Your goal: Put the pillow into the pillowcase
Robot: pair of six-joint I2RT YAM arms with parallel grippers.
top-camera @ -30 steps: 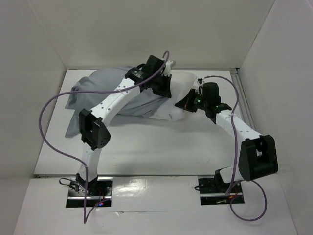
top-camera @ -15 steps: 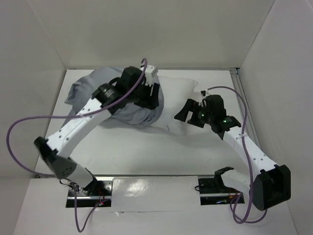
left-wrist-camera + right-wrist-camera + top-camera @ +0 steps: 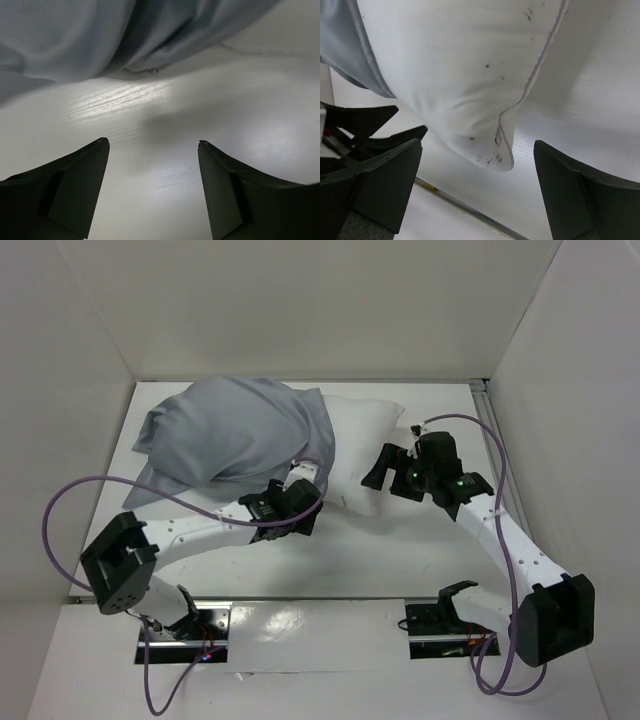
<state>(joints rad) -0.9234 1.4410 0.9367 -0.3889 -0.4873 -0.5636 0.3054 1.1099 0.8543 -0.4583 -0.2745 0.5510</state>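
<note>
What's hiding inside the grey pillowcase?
The white pillow is partly inside the pillowcase: its right end sticks out of the opening. The grey cloth bulges, but it covers the rest, so how far in the pillow goes cannot be seen.

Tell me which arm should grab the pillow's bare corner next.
Right, probably: the right tool is open, facing a corner of the pillow; the left tool, open, faces bare table beside the pillowcase.

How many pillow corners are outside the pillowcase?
2: one pillow corner at the far right, one nearer, by the right gripper; the rest lie hidden under the pillowcase.
</note>
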